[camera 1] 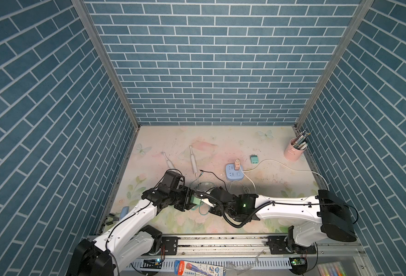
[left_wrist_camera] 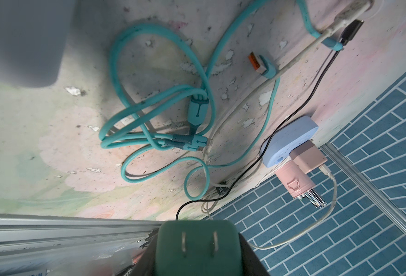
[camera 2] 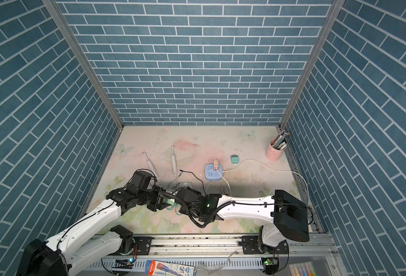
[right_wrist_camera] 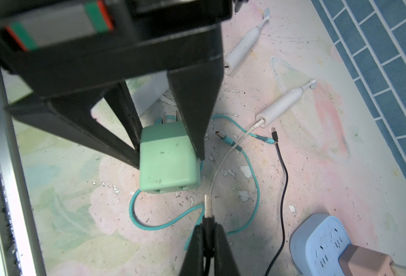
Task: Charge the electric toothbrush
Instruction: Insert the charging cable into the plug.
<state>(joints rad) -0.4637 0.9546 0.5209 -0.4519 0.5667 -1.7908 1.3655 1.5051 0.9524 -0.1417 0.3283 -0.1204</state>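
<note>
Two white electric toothbrushes lie on the floral mat; a thin white cable is plugged into the base of the toothbrush nearer the power strip. My left gripper is shut on a green charger adapter, held above the mat with its prongs toward the left wrist camera. My right gripper is shut on the black cable's USB plug. Its metal tip stands just off the corner of the adapter's port face, not touching. In both top views the two grippers meet at mid-mat.
A blue power strip with a pink adapter plugged in lies right of centre. A second green adapter and a pink pen cup stand further right. A tangled teal cable lies under the grippers. The black cable's free end rests by the toothbrush.
</note>
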